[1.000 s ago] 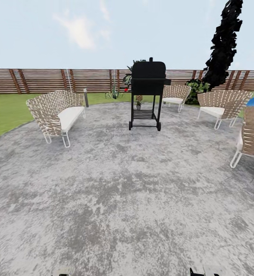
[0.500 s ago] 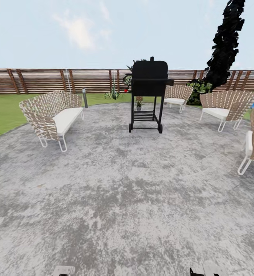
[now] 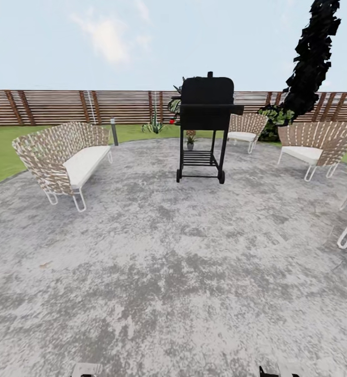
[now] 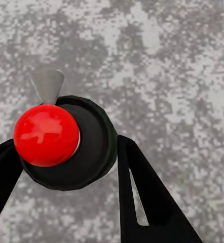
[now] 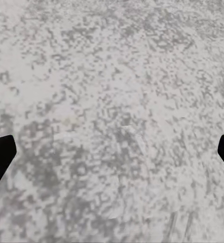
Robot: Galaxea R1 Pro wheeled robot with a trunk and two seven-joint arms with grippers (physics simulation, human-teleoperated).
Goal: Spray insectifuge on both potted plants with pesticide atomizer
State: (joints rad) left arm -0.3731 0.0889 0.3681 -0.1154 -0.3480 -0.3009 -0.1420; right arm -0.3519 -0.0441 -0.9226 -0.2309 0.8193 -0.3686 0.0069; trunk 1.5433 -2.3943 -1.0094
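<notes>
Backyard garden: round grey paved patio [image 3: 173, 272], black wheeled grill [image 3: 204, 125], wicker seats [image 3: 63, 157], lawn [image 3: 6, 149], brown slatted fence [image 3: 63, 107], open sky.

no readable text, labels or signs
</notes>
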